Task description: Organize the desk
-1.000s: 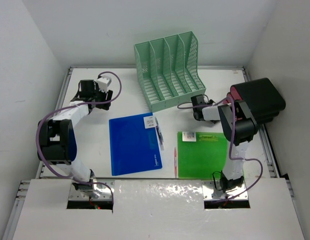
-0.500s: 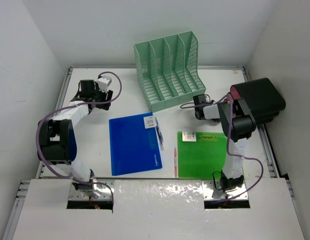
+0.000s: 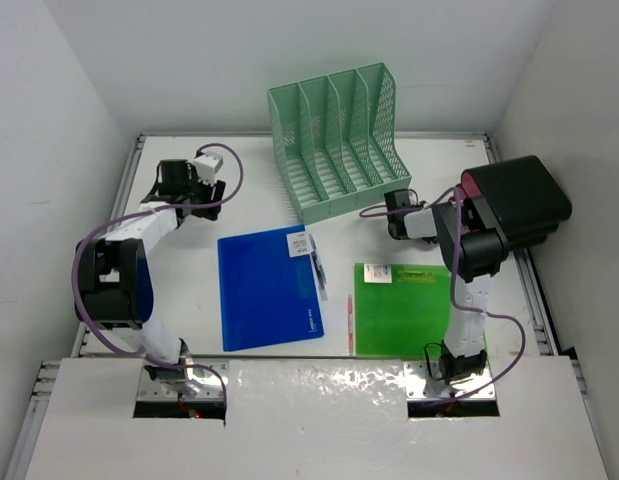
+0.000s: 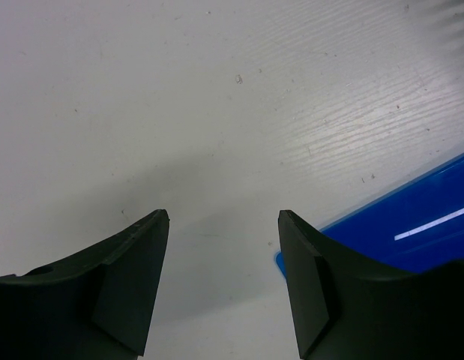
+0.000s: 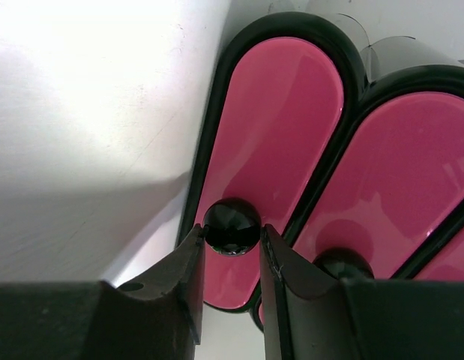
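Note:
The white desk (image 3: 189, 265) holds a blue folder (image 3: 269, 292) with a pen (image 3: 318, 268) at its right edge, a green folder (image 3: 406, 312) and a thin red pen (image 3: 350, 322). A black drawer unit (image 3: 517, 200) with pink drawer fronts (image 5: 280, 150) stands at the right edge. My right gripper (image 5: 232, 234) is shut on the black knob (image 5: 232, 225) of one pink drawer. Its wrist (image 3: 401, 214) reaches toward the unit from the left. My left gripper (image 4: 224, 221) is open and empty just above the bare desk (image 4: 179, 112) at the far left (image 3: 175, 180), with the blue folder's corner (image 4: 411, 225) beside it.
A mint-green slotted file rack (image 3: 339, 140) stands at the back centre. A second pink drawer (image 5: 396, 180) with its own knob (image 5: 342, 262) lies next to the gripped one. Metal rails (image 3: 129, 200) run along the desk edges, with white walls close around.
My right wrist has edged slightly toward the drawer unit. The left arm, the folders and the rack have not moved.

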Motion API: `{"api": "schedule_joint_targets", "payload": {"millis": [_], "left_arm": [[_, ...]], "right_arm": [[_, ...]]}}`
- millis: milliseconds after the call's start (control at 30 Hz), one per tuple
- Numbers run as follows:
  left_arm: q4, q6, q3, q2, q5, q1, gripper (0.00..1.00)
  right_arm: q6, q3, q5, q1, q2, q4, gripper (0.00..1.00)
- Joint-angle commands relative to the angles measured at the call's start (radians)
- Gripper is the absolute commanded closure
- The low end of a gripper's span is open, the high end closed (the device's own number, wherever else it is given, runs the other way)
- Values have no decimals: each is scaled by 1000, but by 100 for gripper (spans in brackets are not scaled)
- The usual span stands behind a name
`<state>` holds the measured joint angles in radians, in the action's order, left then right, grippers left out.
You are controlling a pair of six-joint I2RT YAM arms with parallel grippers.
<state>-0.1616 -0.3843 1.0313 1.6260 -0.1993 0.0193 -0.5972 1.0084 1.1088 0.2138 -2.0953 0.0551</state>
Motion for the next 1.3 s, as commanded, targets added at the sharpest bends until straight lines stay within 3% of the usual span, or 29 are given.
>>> {"api": "schedule_joint_targets", "payload": {"millis": [0,100,500,633,667,800,933,1033,1067,1100,1167,1267], "left_arm": [[19,-4,23,3,-14,-9,42],[20,-4,23,2,-12,-9,42],[17,-4,27,5,-11,-7,42],[17,-5,27,3,-11,-9,42],[17,-5,27,5,-11,-9,42],[17,-2,29,11,-14,-7,42],[16,-2,29,9,-15,-9,42],[16,-2,29,6,-17,-7,42],[16,1,29,8,-18,-9,42],[14,1,29,8,-19,-9,42],[11,1,29,6,-17,-9,42],[10,-1,27,5,-19,-9,42]], "right_arm": [[60,21,31,47,38,11,100],[164,50,20,113,66,-112,100],[258,53,26,248,83,-185,98],[275,81,10,257,66,-228,68],[286,82,3,268,84,-230,55],[344,87,-82,311,188,-244,41],[454,47,-190,406,363,-218,41],[574,-46,-447,470,506,-157,48],[626,-69,-616,479,549,-144,52],[686,-86,-671,484,563,-150,59],[854,-117,-724,510,586,-207,66],[1032,-180,-644,620,627,-302,64]]}}
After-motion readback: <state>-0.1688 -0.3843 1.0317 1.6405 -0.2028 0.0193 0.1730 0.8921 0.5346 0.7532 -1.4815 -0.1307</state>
